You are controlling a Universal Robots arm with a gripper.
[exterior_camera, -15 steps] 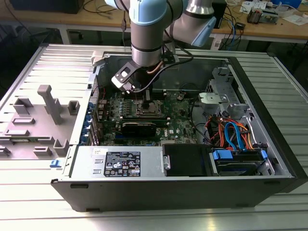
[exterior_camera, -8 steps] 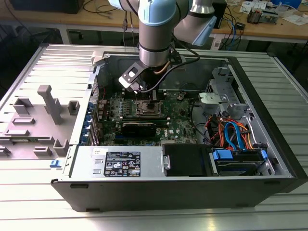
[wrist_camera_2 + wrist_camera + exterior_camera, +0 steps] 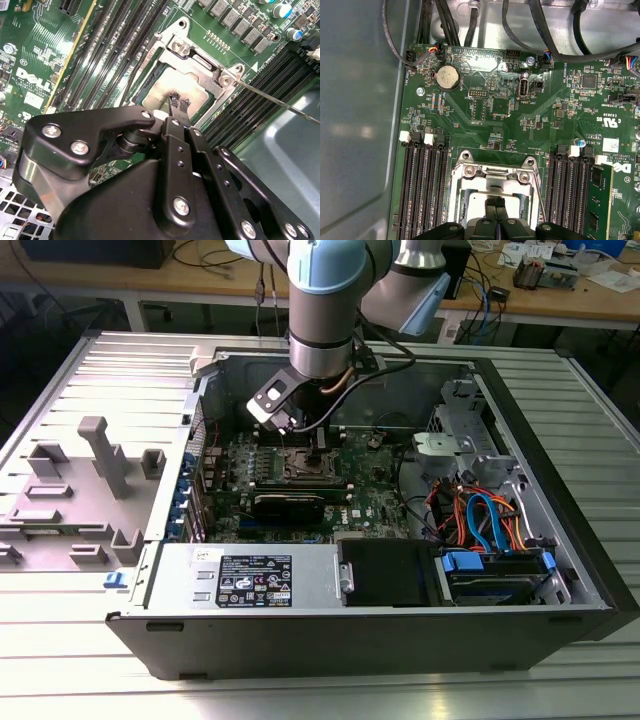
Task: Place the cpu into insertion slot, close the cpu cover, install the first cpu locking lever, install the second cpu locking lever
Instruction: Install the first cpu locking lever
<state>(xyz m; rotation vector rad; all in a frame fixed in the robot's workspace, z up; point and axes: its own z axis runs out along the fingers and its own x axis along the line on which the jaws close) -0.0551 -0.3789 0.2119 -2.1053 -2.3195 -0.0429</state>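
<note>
Viewing the open black-and-grey computer case (image 3: 350, 645) on the ribbed metal bench (image 3: 320, 695), we find the arm's black two-fingered claw (image 3: 318, 447) pointing straight down at the middle of the green motherboard (image 3: 490, 115). Its slim fingertips (image 3: 174, 100) are drawn together, with a sliver of gap and nothing that we can see between them. They stand on or just above the dull silver-grey square cpu (image 3: 162, 89). The cpu lies flat inside the square insertion slot (image 3: 165, 42) with its silvery rim, between two banks of long black memory slots (image 3: 420, 185). We judge that the tips are closed to act as a narrow pusher in the crowded socket, not as a grasp. The thin silvery cpu cover (image 3: 205, 75) appears to lie around the chip, though we cannot tell whether it is fully down. A thin wire locking lever (image 3: 280, 102) slants away from the socket corner, which we read as unlatched.

From the exterior view we take the arm's vertical pose and the layout of the case. From the second wrist view we take the tips' closeness to the chip and the free lever. The first wrist view adds the board beyond the socket, with a round silver coin cell (image 3: 446, 77) and black cables (image 3: 445, 20).
</note>
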